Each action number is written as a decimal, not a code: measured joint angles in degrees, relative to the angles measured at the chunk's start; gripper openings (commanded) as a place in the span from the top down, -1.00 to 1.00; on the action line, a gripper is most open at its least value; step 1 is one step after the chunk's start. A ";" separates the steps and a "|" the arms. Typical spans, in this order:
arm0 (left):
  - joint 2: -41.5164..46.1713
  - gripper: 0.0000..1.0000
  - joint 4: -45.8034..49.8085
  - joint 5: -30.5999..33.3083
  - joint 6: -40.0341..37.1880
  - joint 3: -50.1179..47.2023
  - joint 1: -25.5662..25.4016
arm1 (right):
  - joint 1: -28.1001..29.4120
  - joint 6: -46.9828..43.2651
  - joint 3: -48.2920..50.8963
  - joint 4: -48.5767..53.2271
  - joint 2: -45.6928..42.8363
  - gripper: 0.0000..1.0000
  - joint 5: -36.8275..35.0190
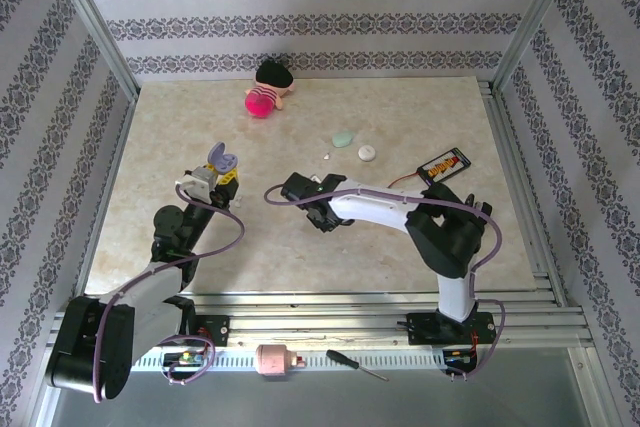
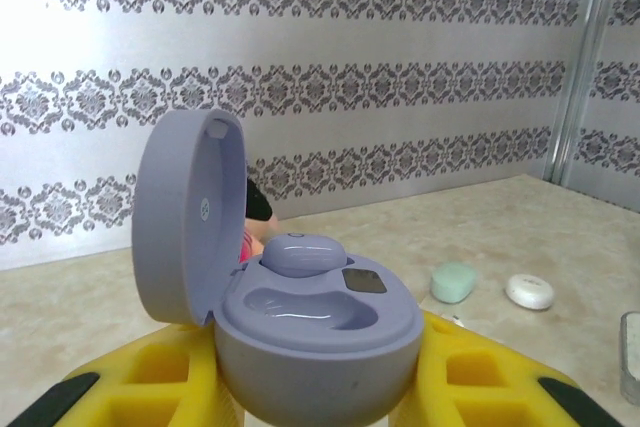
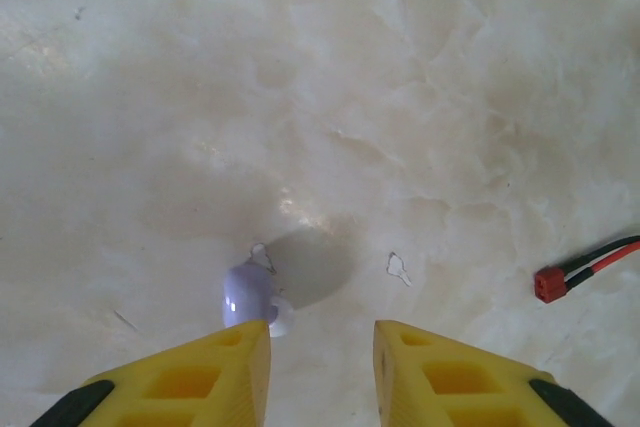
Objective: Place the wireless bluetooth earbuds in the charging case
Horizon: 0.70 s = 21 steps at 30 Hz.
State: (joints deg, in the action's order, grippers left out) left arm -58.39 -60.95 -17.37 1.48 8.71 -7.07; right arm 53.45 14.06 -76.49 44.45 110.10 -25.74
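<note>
Marble table (image 1: 400, 237) lying under both arms. Left gripper (image 2: 315, 392) clamping lavender charging case (image 2: 310, 342) between yellow fingers, keeping it upright, lid (image 2: 185, 217) standing open at left. Right gripper (image 3: 320, 362) hovering low over table, jaws standing narrowly apart, gripping nothing. Doll (image 1: 268, 95) lying at far edge. Mint case (image 1: 342, 138) and white case (image 1: 368, 153) sitting near each other. One lavender earbud (image 2: 302, 252) sitting in charging case's far well, near well (image 2: 300, 309) lying empty. Second lavender earbud (image 3: 250, 297) lying on table, just beside one right fingertip, outside gap.

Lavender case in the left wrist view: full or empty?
Half full: one bud is seated at the back; the front well lies empty.
</note>
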 measured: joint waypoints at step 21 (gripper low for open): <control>-0.24 0.54 2.29 0.94 -0.22 0.00 0.87 | 4.09 -2.12 -5.01 3.61 8.09 0.43 -6.60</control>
State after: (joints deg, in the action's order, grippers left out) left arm -58.63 -58.65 -16.43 1.26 8.71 -6.20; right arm 57.54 11.94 -81.49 48.05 118.19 -32.34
